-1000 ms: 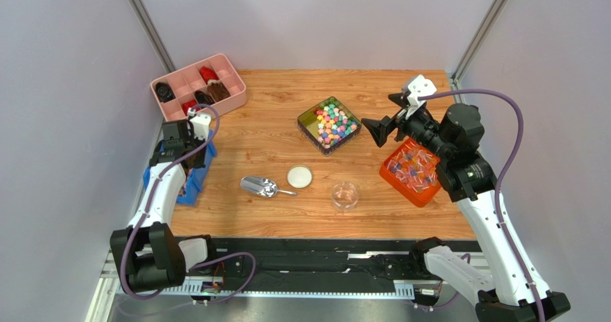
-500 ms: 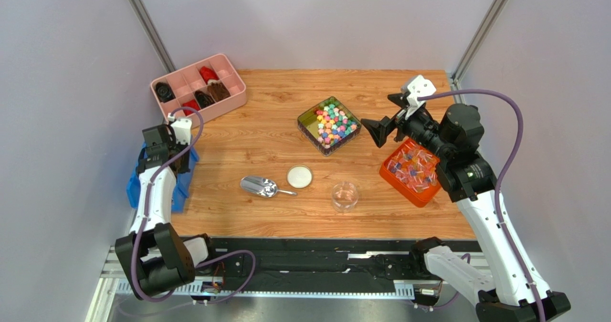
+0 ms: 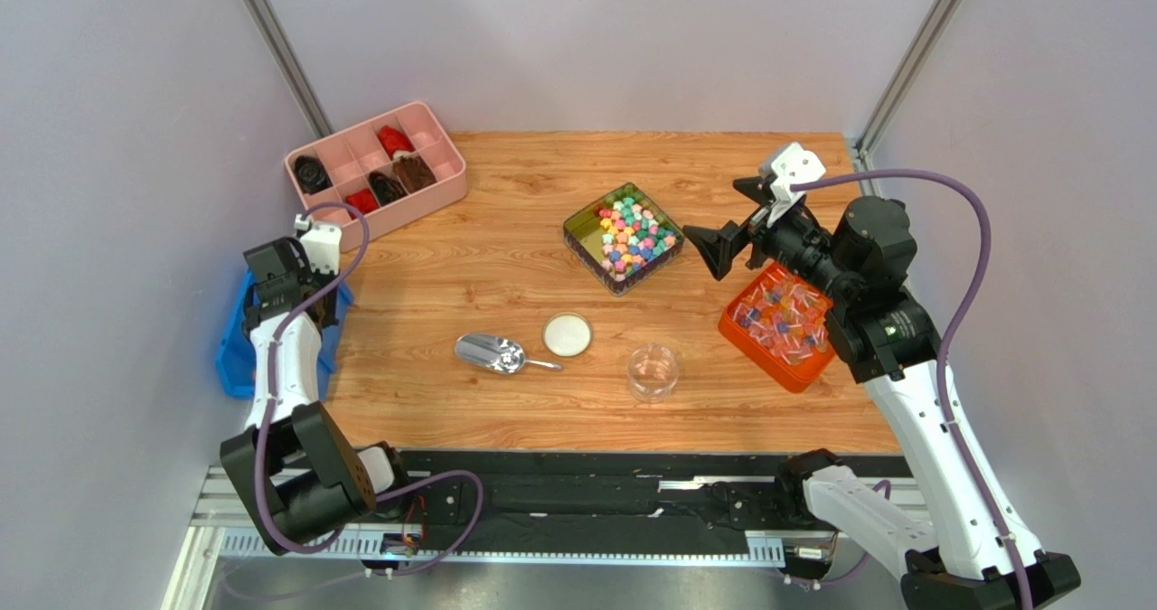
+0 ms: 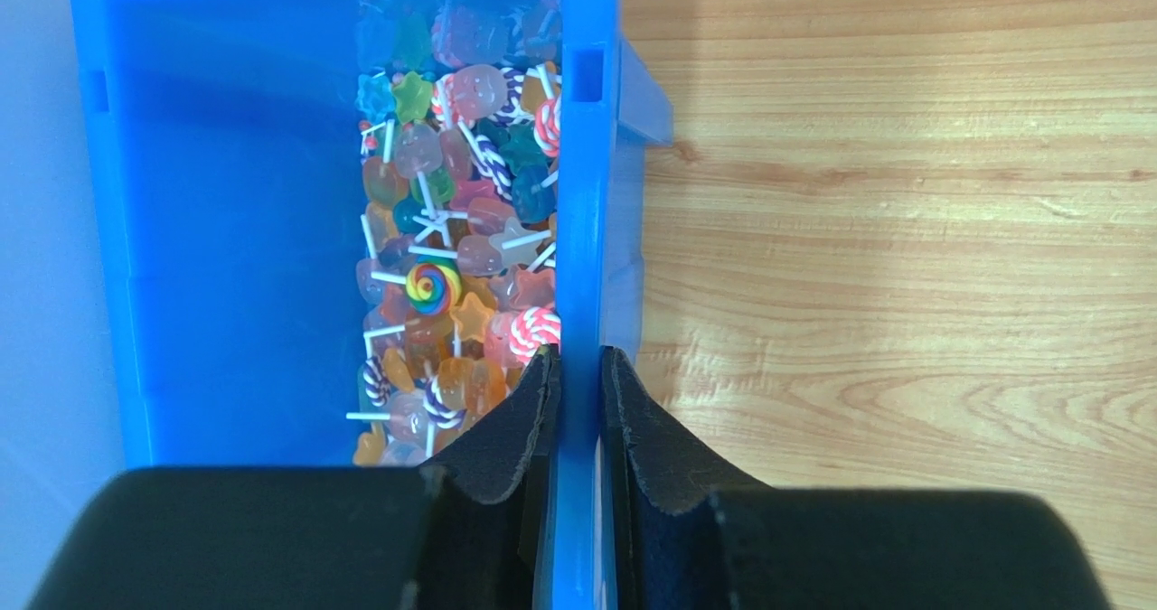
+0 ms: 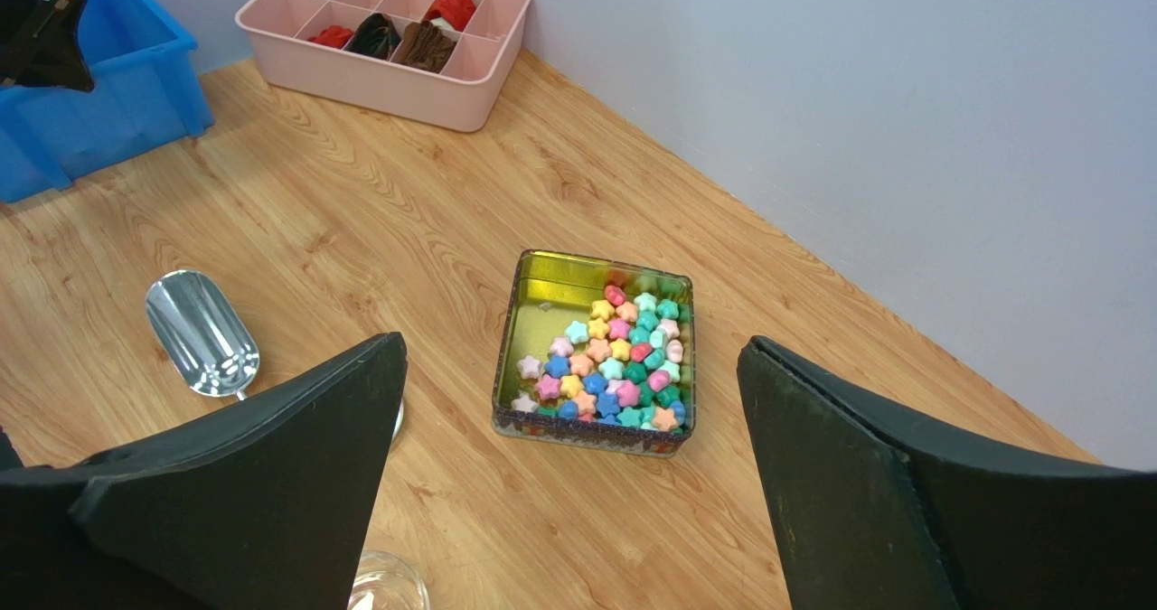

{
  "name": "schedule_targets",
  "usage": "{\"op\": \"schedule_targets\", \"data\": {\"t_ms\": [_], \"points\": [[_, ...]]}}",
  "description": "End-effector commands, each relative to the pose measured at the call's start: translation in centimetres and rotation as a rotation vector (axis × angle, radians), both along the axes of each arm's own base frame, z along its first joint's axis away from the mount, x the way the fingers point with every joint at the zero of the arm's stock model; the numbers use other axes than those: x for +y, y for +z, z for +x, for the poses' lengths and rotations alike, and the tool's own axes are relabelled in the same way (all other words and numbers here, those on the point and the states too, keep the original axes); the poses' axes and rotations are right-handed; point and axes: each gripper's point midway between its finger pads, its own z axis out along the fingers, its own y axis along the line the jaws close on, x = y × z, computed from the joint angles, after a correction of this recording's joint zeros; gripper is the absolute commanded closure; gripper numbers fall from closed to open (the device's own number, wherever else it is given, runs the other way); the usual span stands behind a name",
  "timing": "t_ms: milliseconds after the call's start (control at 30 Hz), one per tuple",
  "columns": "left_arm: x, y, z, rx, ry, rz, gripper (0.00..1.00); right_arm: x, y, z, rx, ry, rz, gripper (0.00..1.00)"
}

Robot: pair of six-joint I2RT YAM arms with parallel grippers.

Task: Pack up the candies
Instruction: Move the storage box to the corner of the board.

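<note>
- While the left gripper (image 4: 579, 373) sits at the table's far left edge, its jaws stand narrow and clamp the right wall of the blue bin (image 4: 217, 231), which holds lollipops and jelly sweets, not the task's pieces.
- Behind it, the pink tray (image 5: 394, 88) carries dark red and brown pieces in its compartments.
- Near the middle front lie 3 packing items, apart from each other: a metal scoop (image 3: 492, 354), a round white lid (image 3: 566, 334) and a small glass jar (image 3: 653, 370).
- Further back, the candies (image 5: 618, 366) fill about half of a shallow green-gold tin (image 5: 557, 278). They are small pastel pieces that look star-shaped in the right wrist view.
- My judgement: each piece is light, hard and smooth, too small to pinch reliably, and apt to scatter if tipped fast. The better hold is the scoop's thin handle, or the tin's rim at a corner.
- Just right of the tin, the right gripper (image 5: 571, 353) hovers with jaws spread wide, holding nothing.
- Beneath that arm sits the orange bin (image 3: 733, 326) of twist-wrapped sweets.
</note>
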Motion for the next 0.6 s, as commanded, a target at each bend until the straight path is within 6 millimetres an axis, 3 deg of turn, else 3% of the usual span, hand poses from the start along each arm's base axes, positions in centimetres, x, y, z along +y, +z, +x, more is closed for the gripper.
{"op": "schedule_targets", "data": {"t_ms": [0,300,567], "points": [[0.6,-0.3,-0.7,0.037,-0.017,0.02,0.93,0.3,1.2,-0.3,-0.053,0.019,0.007,0.03],[-0.8,1.6,-0.8,-0.01,-0.047,-0.027,0.5,0.3,1.0,-0.2,-0.05,0.022,0.006,0.02],[-1.7,4.8,-0.5,-0.089,-0.069,-0.041,0.24,0.4,0.9,-0.2,-0.047,0.028,0.006,0.02]]}}
